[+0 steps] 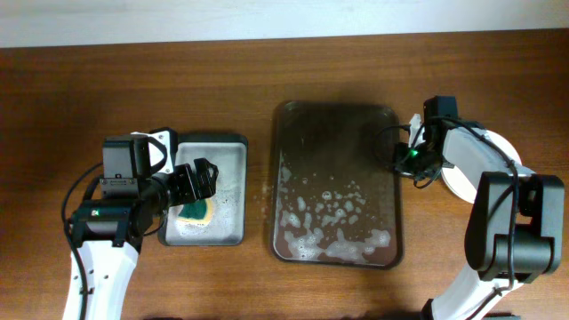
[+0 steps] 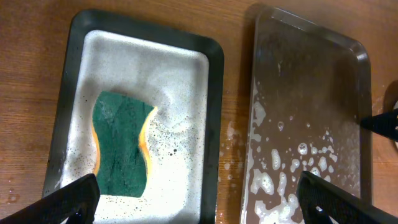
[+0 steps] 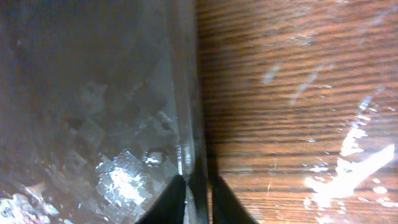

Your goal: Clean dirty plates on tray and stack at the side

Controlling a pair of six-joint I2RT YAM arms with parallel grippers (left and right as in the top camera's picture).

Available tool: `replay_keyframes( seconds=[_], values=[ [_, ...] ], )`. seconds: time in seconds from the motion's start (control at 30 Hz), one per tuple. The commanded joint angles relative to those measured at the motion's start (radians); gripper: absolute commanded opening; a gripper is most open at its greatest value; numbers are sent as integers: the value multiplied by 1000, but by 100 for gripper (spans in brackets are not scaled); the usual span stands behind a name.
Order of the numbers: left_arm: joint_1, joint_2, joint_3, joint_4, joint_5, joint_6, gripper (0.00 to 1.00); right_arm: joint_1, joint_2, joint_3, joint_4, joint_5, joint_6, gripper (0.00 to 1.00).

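Note:
The dark brown tray [image 1: 329, 142] lies at the table's middle, wet, with soap foam [image 1: 329, 233] at its near end and no plates on it. It also shows in the left wrist view [image 2: 311, 81] and the right wrist view [image 3: 93, 93]. White plates [image 1: 456, 183] lie to the right of the tray, mostly hidden under my right arm. My right gripper [image 1: 402, 160] [image 3: 196, 186] is shut on the tray's right rim. My left gripper [image 1: 200, 180] [image 2: 199, 193] is open and empty above the grey metal tray.
The grey metal tray [image 1: 227, 178] [image 2: 155, 68] with a black rim lies left of the brown tray. It holds a green and yellow sponge [image 1: 194, 210] [image 2: 121, 146] and suds. Wet patches show on the wood between the trays.

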State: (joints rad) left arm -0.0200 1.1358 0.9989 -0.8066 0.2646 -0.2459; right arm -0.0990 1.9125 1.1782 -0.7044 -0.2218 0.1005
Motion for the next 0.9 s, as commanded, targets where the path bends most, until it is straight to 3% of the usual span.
replay_keyframes(
  seconds=[0.0,0.13,0.33,0.53,0.57,0.6,0.7,0.87],
  values=[
    [3,-6,16,1,-3,9,99,14,7,2,9,38,0,4],
    [3,-6,16,1,-3,9,99,35,7,2,45,47,-176,4],
    [3,-6,16,1,-3,9,100,104,7,2,97,125,-321,4],
    [3,-6,16,1,-3,9,99,119,7,2,92,148,-252,4],
    [3,-6,16,1,-3,9,99,119,7,2,92,148,-243,9],
    [3,-6,16,1,-3,9,99,118,2,2,88,146,-202,22],
    [3,-6,16,1,-3,9,99,119,-46,5,84,56,-130,22],
    [3,-6,16,1,-3,9,99,130,-163,6,43,0,-27,33]
  ],
)
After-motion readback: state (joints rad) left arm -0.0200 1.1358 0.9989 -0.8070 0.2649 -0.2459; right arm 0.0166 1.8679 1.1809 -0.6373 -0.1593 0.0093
